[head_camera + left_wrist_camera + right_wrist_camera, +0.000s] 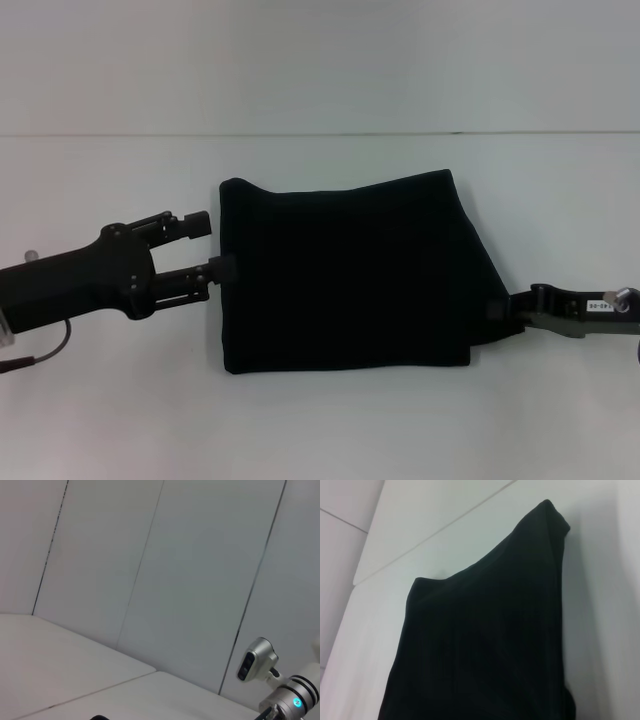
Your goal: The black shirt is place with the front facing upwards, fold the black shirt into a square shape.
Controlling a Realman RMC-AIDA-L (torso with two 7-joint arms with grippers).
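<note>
Counter [120, 420]: white, bearing the black shirt [345, 275], folded roughly square.
Left gripper [213, 245]: fingers wide, at shirt's edge.
Right gripper [505, 308]: opposite edge; fingers' state unclear.

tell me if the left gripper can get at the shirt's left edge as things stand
Probably yes. The left gripper sits open right at the left edge of the black shirt, one finger above the cloth, and nothing lies between them on the table.

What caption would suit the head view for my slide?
Folded black shirt on the white table, open left gripper at its left edge, right gripper at its right corner.
</note>
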